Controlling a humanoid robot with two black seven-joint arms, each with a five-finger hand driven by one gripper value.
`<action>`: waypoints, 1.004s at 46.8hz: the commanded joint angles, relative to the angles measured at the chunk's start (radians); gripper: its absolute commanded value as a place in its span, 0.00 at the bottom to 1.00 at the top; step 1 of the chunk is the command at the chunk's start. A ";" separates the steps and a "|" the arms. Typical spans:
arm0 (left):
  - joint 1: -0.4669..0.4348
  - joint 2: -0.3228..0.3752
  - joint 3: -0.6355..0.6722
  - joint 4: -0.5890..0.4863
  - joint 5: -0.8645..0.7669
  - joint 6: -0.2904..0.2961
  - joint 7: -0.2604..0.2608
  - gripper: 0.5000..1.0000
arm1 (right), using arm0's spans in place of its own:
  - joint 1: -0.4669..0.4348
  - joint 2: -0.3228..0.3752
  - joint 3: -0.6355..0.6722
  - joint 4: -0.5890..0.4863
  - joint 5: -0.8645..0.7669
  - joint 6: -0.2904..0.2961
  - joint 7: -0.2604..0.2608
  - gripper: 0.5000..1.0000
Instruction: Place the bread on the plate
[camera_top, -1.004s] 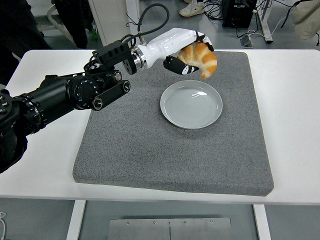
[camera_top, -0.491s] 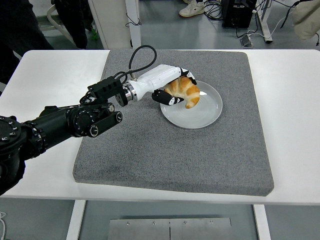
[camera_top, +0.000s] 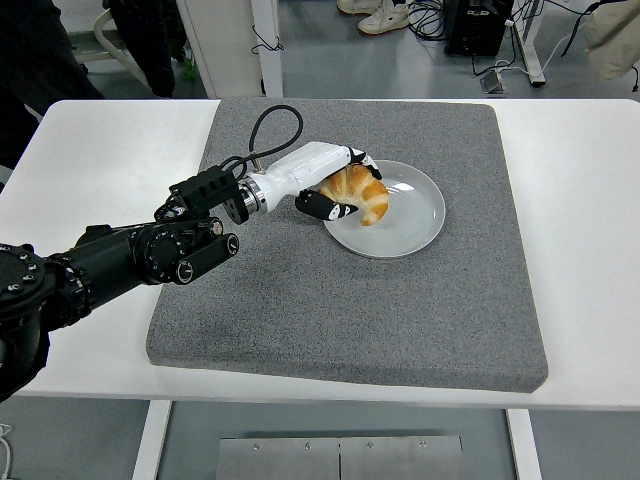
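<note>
My left arm (camera_top: 110, 262) comes in from the left edge, crossing the white surface (camera_top: 90, 170) and onto the grey mat (camera_top: 340, 310). Bare surface behind my forearm on the left, wide strip of mat open below my hand toward the near edge, more open mat beyond it toward the far edge. A black cable (camera_top: 268, 125) loops up off my wrist.

My left hand (camera_top: 335, 180), white shell with black fingertips, sits at the left rim of the grey plate (camera_top: 415, 225). The croissant (camera_top: 358, 192) is under my palm: golden brown, ridged, curved, darker crust on top, paler tip pointing down-right. It's over the left part of the plate, low and at or near contact with it, can't tell if fully resting.

Hand is curled narrow around the croissant, fingers (camera_top: 358, 157) over its far side, thumb (camera_top: 325, 207) on the near side reaching over the rim. Grip looks closed on it.

Right of my hand, most of the plate shows bare, then mat out to its right edge, then white surface to the right edge. Right arm not seen.
</note>
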 joint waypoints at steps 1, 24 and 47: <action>0.000 0.000 0.001 0.002 -0.022 0.000 0.000 0.00 | 0.001 0.000 0.000 0.000 0.001 0.000 0.000 1.00; 0.023 0.000 0.003 0.037 -0.056 -0.003 0.002 0.00 | 0.001 0.000 0.000 0.000 -0.001 0.000 0.000 1.00; 0.035 0.000 0.001 0.037 -0.058 -0.003 0.002 0.27 | 0.001 0.000 0.000 0.000 0.001 0.000 0.000 1.00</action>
